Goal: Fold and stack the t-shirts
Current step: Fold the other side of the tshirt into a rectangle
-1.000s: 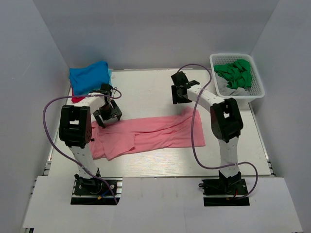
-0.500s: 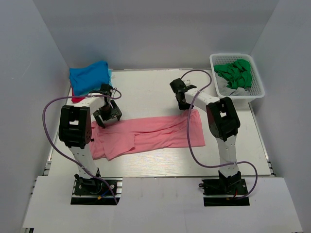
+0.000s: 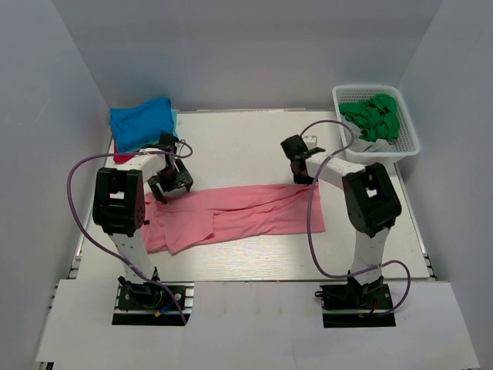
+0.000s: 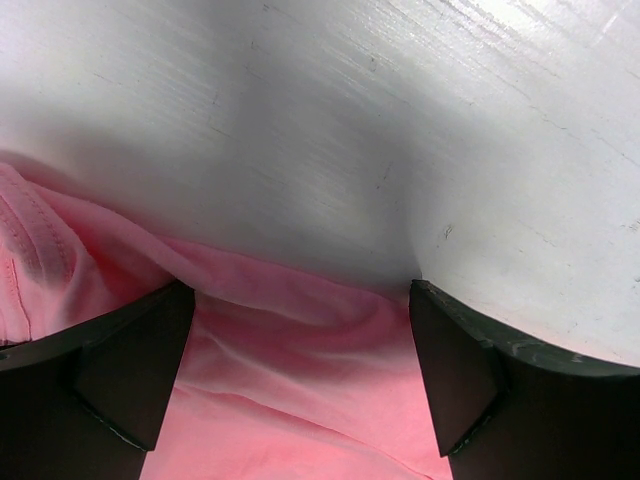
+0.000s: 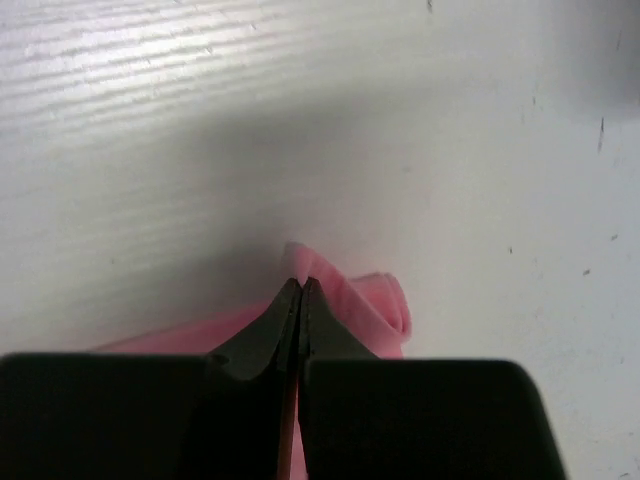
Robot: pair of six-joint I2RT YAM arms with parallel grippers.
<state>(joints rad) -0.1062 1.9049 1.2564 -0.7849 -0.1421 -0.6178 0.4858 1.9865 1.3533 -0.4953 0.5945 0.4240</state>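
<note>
A salmon-pink t-shirt (image 3: 239,216) lies as a long strip across the middle of the table. My left gripper (image 3: 171,185) is open, low over the shirt's far left edge. Pink cloth (image 4: 300,390) lies between its fingers (image 4: 130,370), which stand wide apart. My right gripper (image 3: 303,179) is shut on the shirt's far right corner. A small peak of pink cloth (image 5: 370,305) is pinched at the tips of the right gripper (image 5: 300,284). A folded bright blue t-shirt (image 3: 141,121) sits at the far left on a red one (image 3: 122,156).
A white mesh basket (image 3: 380,154) stands at the far right holding a crumpled green t-shirt (image 3: 373,116) and some grey cloth (image 3: 356,139). Grey walls close in the table on three sides. Purple cables loop beside both arms.
My right gripper has come down and toward the near side from the far middle of the table, reached the pink shirt's far right corner, and shut on it. The left arm has not moved.
</note>
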